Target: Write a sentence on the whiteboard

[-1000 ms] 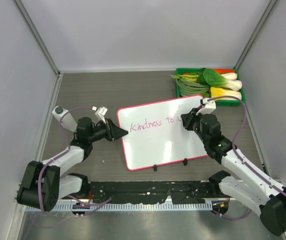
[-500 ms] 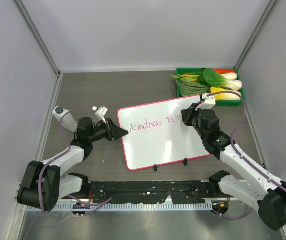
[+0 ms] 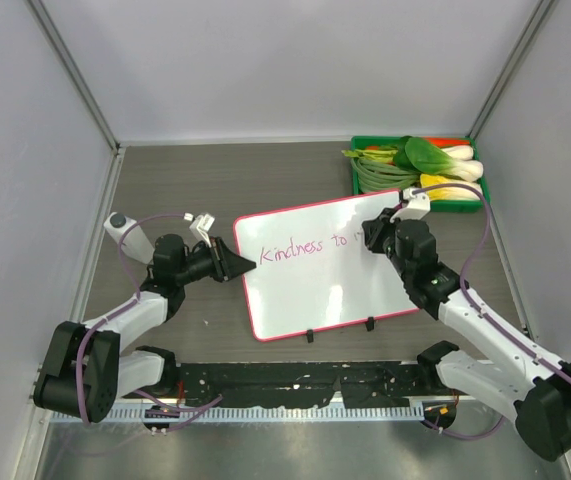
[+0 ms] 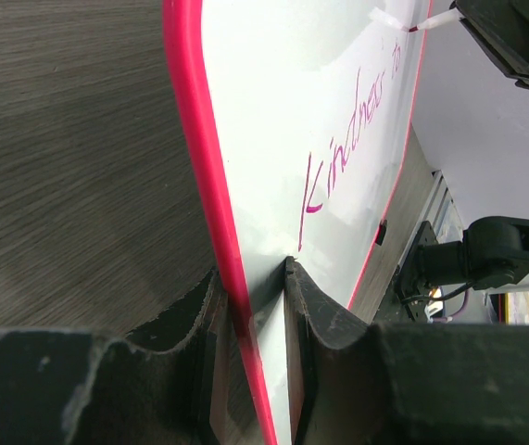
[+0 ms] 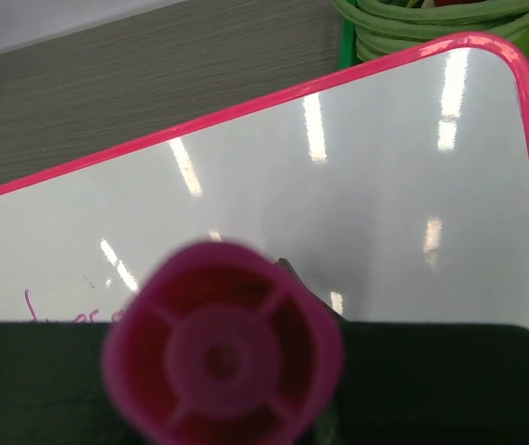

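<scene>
The left gripper (image 3: pixel 240 264) lies low over the dark wood-grain table (image 3: pixel 165 180), clenched on the left short edge of the whiteboard (image 3: pixel 315 295). The left wrist view shows this grip closely: one black finger sits against the outer side of the pink frame and the other presses on the white face, with the frame pinched between them. From above, that contact is only a dark wedge meeting the board's edge. The whiteboard is tilted up over the middle of the table, turned slightly, with its two small black clips (image 3: pixel 308 337) on the long edge nearest the arm bases. The sentence (image 3: pixel 305 247), reading "Kindness to", runs across the board's upper half. It starts just right of the left gripper and ends just beside the right gripper (image 3: pixel 373 238). The right gripper hangs over the board's upper right part and grasps a marker (image 5: pixel 222 350). The right wrist view shows the marker end-on as a round pink butt between the black fingers, hiding its tip, so contact with the board cannot be told. The top view barely shows the marker, while the left wrist view catches its pale tip near the last word. The board's far right corner lies just beside the green tray (image 3: pixel 357 175) of vegetables.
</scene>
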